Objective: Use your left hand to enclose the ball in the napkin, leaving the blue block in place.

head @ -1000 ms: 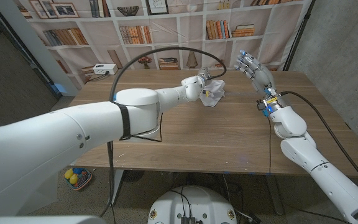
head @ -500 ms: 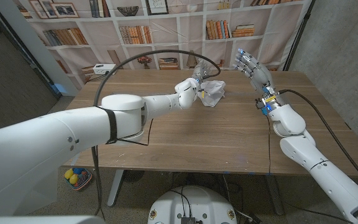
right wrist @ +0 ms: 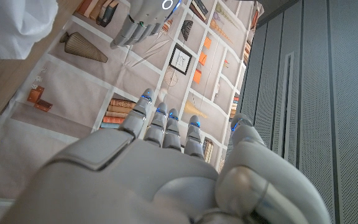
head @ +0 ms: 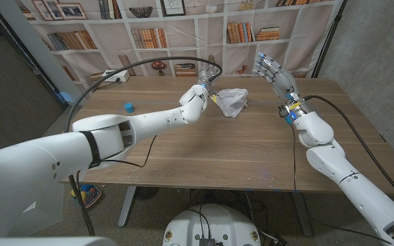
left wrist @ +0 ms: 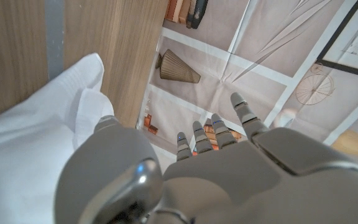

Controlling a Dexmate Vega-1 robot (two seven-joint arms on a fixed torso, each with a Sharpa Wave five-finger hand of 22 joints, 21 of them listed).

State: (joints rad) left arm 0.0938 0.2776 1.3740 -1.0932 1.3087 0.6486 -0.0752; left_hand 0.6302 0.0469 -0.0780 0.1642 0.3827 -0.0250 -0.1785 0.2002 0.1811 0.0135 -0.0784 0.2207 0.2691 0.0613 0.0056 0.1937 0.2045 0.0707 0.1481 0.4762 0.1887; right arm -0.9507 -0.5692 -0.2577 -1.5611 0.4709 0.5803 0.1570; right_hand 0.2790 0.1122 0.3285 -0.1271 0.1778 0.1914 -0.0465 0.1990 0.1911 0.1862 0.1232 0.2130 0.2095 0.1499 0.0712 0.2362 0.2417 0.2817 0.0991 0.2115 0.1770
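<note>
A white napkin (head: pixel 231 100) lies bunched in a mound on the wooden table (head: pixel 252 150), toward its far side. No ball is visible; the bunched cloth hides whatever is inside it. My left hand (head: pixel 206 87) hovers just left of the mound, fingers apart and holding nothing. In the left wrist view the napkin (left wrist: pixel 36 137) lies beside my left hand (left wrist: pixel 222 149), whose fingers (left wrist: pixel 245 115) point at the bookshelf backdrop. A small blue block (head: pixel 128 107) stands on the table's left part, well away from both. My right hand (head: pixel 272 72) is raised at the right, open.
The right wrist view shows my right hand (right wrist: pixel 166 162), a corner of the napkin (right wrist: pixel 11 25) and the left hand's fingers (right wrist: pixel 145 15). A bookshelf backdrop (head: pixel 183 34) stands behind the table. A black cable (head: pixel 149 65) arcs over my left arm.
My left hand has let go of the napkin and drawn back to the left and up. The arm's swing has uncovered the blue block. The right hand barely moved.
</note>
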